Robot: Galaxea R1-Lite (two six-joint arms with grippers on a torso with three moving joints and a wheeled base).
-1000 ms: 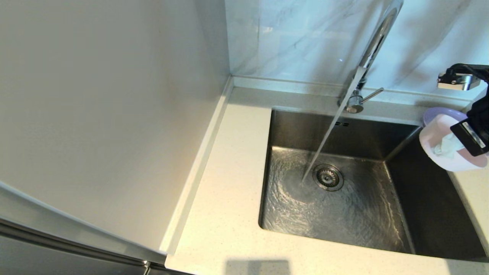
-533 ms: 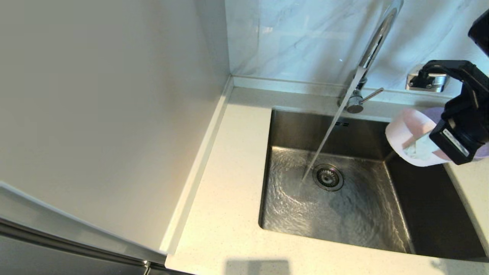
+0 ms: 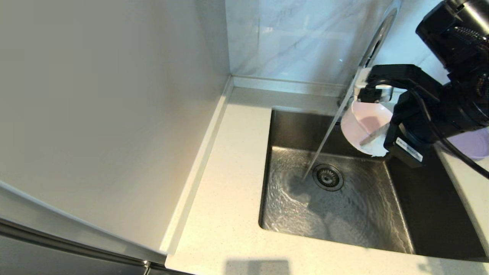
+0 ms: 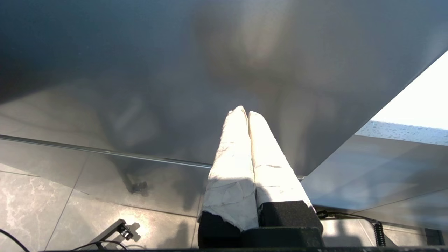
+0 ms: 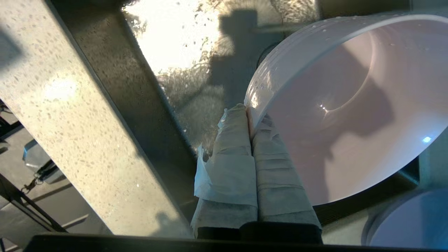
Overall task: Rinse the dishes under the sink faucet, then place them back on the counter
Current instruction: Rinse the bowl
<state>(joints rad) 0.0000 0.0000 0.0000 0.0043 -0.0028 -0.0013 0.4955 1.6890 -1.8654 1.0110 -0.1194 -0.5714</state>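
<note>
My right gripper (image 3: 376, 140) is shut on the rim of the small pale pink dish (image 3: 363, 121), with one finger inside and one outside (image 5: 249, 113). The dish (image 5: 350, 105) hangs tilted over the back right of the sink (image 3: 344, 225), just right of the water stream (image 3: 324, 142) that runs from the chrome faucet (image 3: 376, 42). The lilac plate (image 3: 473, 143) lies on the counter (image 3: 233, 183) right of the sink, partly behind my arm. The whitish bowl is out of view. My left gripper (image 4: 245, 112) is shut on nothing, parked low beside a steel cabinet front.
Water swirls over the sink floor around the round drain strainer (image 3: 327, 177). A tall white panel (image 3: 107, 114) stands along the counter's left side. A marble wall (image 3: 298, 38) rises behind the faucet. The faucet's lever is hidden behind the dish and arm.
My right gripper has carried the pink dish leftward, from above the lilac plate at the counter's right edge to over the sink beside the stream. The plate stays on the counter.
</note>
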